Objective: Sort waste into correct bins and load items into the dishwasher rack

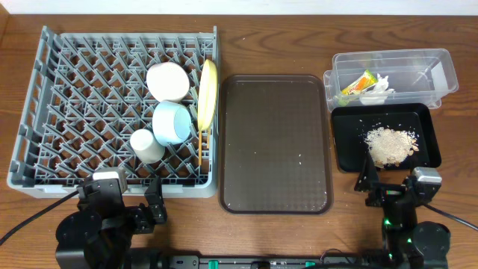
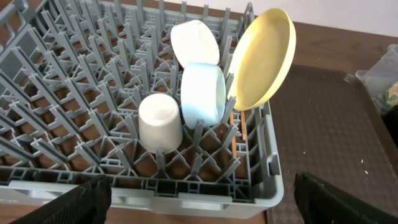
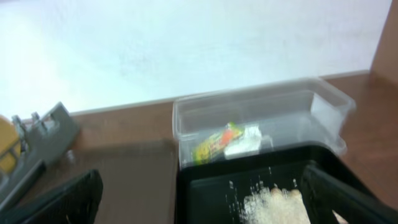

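Hanging just near of the grey rack (image 1: 75,97), the left gripper (image 1: 153,203) is seen released, its fingers (image 2: 87,202) spread wide at the lower corners of the left wrist view, with nothing held or touched. The right gripper (image 1: 387,185) is likewise released and empty, near of the black tray (image 1: 429,123).

In the rack's right part a white bowl (image 1: 168,81), a blue bowl (image 1: 173,122) and a white cup (image 1: 146,145) are set among the pegs, and a yellow plate (image 1: 208,93) is stood on edge by the right wall. A wrapper (image 1: 357,84) and tissue (image 1: 379,88) are lodged in the clear tub (image 1: 441,71); crumbs (image 1: 390,144) are heaped in the black tray.

Only from overhead is the whole brown serving tray (image 1: 275,142) shown, between rack and tub. The plate's tilt is shown best by the left wrist view. The right wrist view is blurred, though tub, wrapper and crumbs can be made out.
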Robot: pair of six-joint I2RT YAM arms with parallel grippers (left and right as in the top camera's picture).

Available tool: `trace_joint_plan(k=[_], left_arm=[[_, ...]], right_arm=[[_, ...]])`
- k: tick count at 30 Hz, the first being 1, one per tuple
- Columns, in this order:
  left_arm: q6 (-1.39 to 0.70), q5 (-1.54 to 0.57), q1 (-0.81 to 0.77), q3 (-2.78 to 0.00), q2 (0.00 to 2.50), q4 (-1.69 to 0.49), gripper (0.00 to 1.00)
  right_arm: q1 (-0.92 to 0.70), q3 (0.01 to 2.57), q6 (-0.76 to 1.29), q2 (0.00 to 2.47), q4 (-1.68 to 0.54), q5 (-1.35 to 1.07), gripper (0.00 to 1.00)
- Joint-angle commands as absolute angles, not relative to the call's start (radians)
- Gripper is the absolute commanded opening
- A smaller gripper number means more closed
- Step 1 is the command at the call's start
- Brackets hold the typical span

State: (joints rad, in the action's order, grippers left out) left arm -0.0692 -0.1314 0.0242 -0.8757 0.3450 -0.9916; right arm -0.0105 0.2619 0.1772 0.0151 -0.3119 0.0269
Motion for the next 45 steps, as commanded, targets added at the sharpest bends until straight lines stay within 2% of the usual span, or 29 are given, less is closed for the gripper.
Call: trace_joint_plan(k=[1,9,13,45], left_arm=[[-0.049,-0.138,0.020,-0.873,0.344,-0.993,0.95],[-0.049,-0.138,0.020,-0.873,0.344,-0.993,0.95],[-0.049,-0.138,0.020,-0.873,0.344,-0.993,0.95],[-0.049,-0.138,0.020,-0.873,0.344,-0.993,0.96]], right_arm=[[-0.009,0.184,0.167,0.006,-0.207,0.036,0.99],[-0.009,0.010,0.166,0.006,0.038,0.037,0.99],[-0.009,0.006,0.157,0.005,-0.079,0.032,0.99],[-0.009,0.006,0.149,0.006,-0.072,0.025,0.99]])
